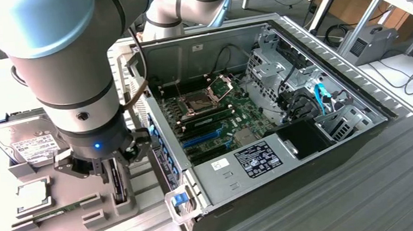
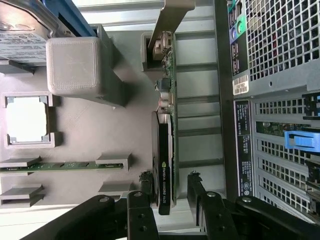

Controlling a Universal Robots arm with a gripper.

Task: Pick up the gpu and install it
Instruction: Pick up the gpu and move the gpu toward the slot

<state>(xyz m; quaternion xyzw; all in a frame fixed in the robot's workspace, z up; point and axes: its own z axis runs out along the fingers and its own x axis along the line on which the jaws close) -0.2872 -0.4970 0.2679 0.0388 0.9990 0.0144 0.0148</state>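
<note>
The gpu (image 1: pixel 117 183) stands on its long edge in a slot of the grey parts tray (image 1: pixel 69 182), just left of the open computer case (image 1: pixel 355 154) in the exterior view. In the wrist view the gpu (image 2: pixel 165 150) shows its dark face, green board edge and silver bracket end. My gripper (image 1: pixel 112 166) hovers directly over the card, open. Its black fingers (image 2: pixel 146 186) straddle the card's near end without clamping it; the gripper (image 2: pixel 170 182) holds nothing.
The tray (image 2: pixel 100 130) also carries a silver hard drive (image 1: pixel 30 141), a processor (image 1: pixel 33 194) and a green memory stick (image 1: pixel 60 212). Inside the case, blue expansion slots (image 1: pixel 204 140) lie on the motherboard. The case's perforated rear wall (image 2: pixel 280 50) and blue latch (image 2: pixel 302 140) stand close beside the card.
</note>
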